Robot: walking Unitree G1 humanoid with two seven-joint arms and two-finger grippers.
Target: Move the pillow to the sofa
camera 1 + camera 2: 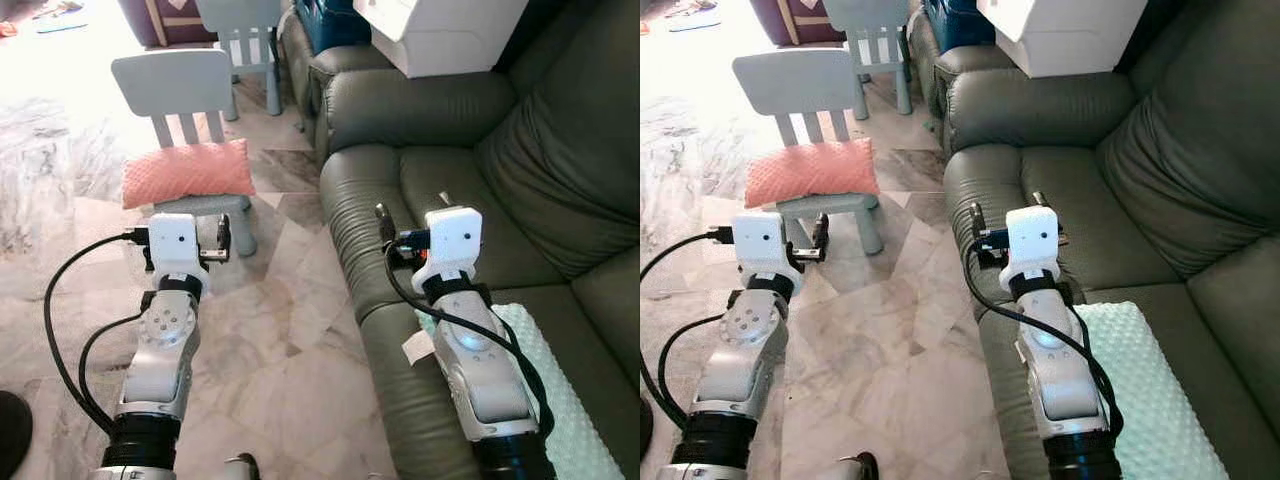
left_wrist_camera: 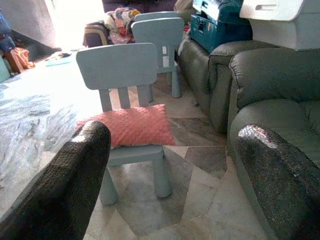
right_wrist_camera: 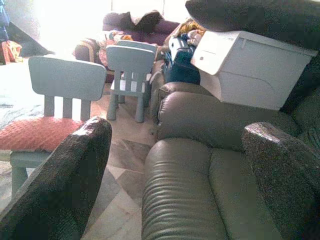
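Observation:
A salmon-pink pillow (image 1: 187, 172) lies on the seat of a small grey-blue child's chair (image 1: 172, 82) on the marble floor. To its right stands a dark olive leather sofa (image 1: 455, 195). My left gripper (image 1: 190, 228) hovers just in front of the chair, short of the pillow (image 2: 132, 125), open and empty, with its fingers (image 2: 75, 170) wide apart. My right gripper (image 1: 413, 208) is held over the sofa's front edge, also open, with nothing between its fingers (image 3: 75, 165).
A second small chair (image 1: 245, 25) stands behind the first. A white box (image 1: 440, 30) rests on the sofa's far arm, with a dark teal case (image 1: 330, 22) beside it. A mint-green bumpy cushion (image 1: 565, 400) lies on the near sofa seat. Marble floor (image 1: 280, 320) separates chair and sofa.

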